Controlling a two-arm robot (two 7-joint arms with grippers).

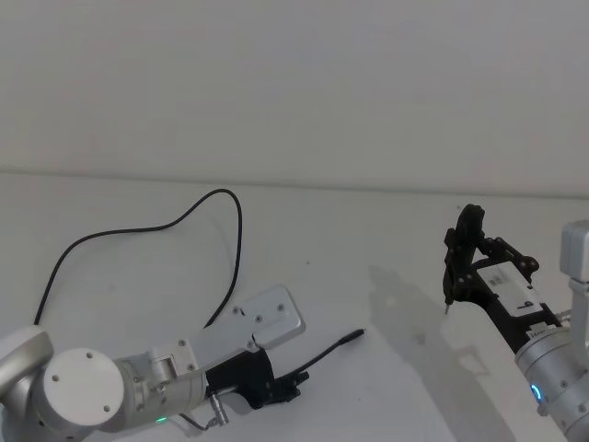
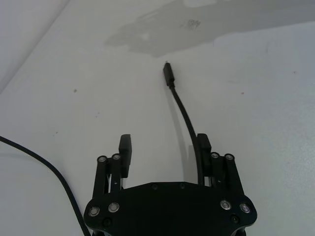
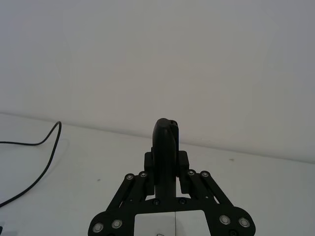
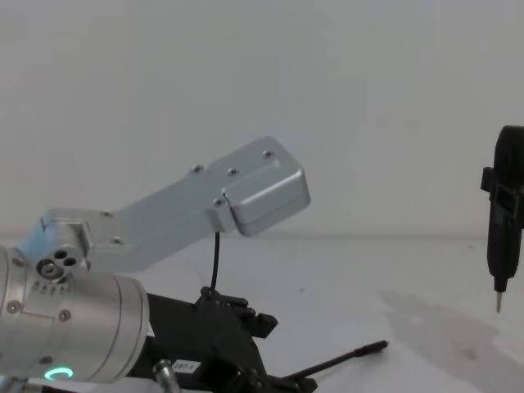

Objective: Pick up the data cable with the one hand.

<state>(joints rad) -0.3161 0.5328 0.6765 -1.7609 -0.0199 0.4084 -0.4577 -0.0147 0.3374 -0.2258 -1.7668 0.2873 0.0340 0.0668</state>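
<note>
The data cable (image 1: 345,342) lies on the table (image 1: 304,249), its plug at lower centre of the head view, hugging one finger (image 2: 206,146) of the left gripper (image 2: 165,143), whose jaws are spread. Closing this far off-centre may nudge the limp cable out. The right gripper (image 1: 465,264), at the right edge, pinches a narrow black tool (image 1: 469,226).

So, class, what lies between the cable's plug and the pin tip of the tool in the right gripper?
Nothing but bare table with a faint shadow, between plug and tool in the head view.
</note>
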